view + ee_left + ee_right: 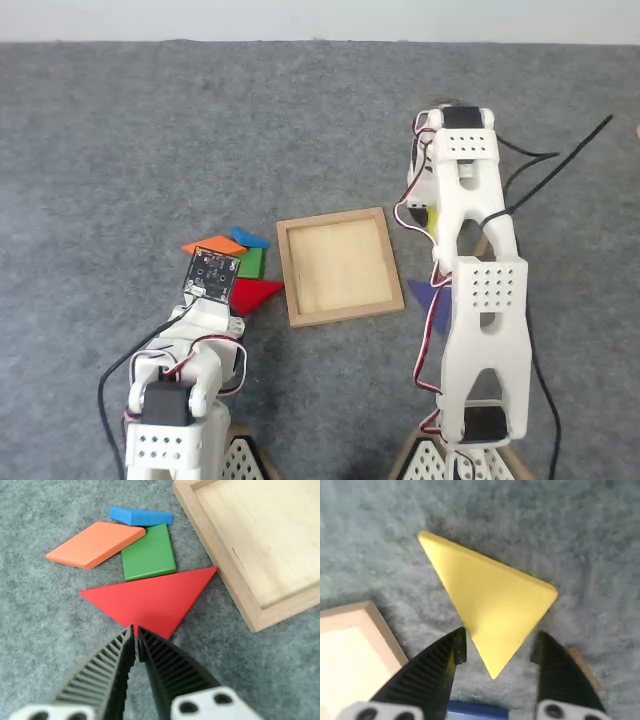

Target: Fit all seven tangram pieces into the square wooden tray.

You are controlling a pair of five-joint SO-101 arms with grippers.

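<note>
Zero pieces lie in the square wooden tray (pixel 288 272) at mid-desk, so all the fitting is left to do. Toward the near edge, the left gripper (pixel 135 631), fingers pressed together, points at the red triangle (pixel 150 597). Beyond it lie one green square (pixel 148 552), one orange parallelogram (pixel 95 543) and one blue piece (pixel 141 516). Across the tray sits a dark-blue piece (pixel 424 293), then the right gripper (pixel 500 641), fingers spread astride a yellow triangle (pixel 485 592). Seven pieces counted, with a brown one by the right gripper.

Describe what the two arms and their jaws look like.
Both arms are white plastic shells. The right arm has a plate perforated with small holes; the left arm carries a dark square circuit board. Red, black and white cables loop along them. The jaws are black, tapered, ribbed on the left's inner faces.
</note>
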